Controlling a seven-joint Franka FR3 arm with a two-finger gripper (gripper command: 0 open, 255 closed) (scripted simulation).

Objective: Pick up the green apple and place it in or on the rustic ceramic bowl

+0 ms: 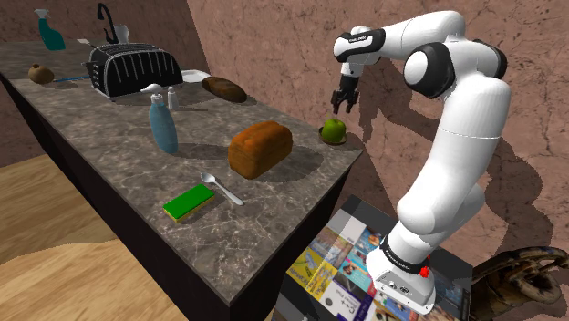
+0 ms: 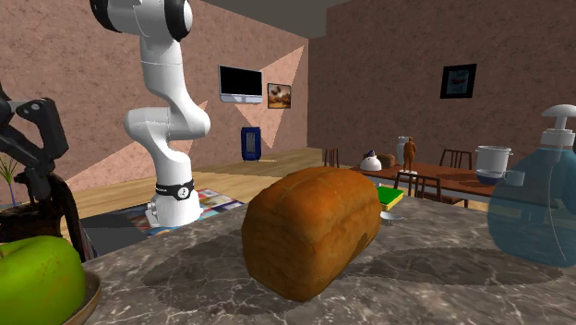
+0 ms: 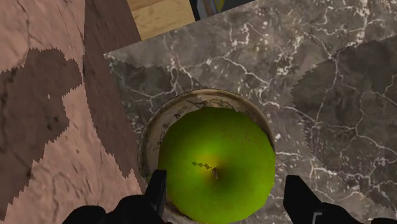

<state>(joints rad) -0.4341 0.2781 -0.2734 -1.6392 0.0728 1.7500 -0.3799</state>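
Our gripper hangs just above the green apple, its fingers spread apart and clasping nothing. We see the apple already sitting in the pale bowl at the corner of the tabletop, by the wall. We judge it firm, fairly light, smooth-skinned and round, so apt to slip; we would pinch it across its widest girth.

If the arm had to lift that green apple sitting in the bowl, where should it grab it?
Across its widest part, from straight above. The apple is round with its stem dimple facing up, and the bowl rings its base, so a low sideways approach looks blocked. The open gripper hangs overhead, fingers either side.
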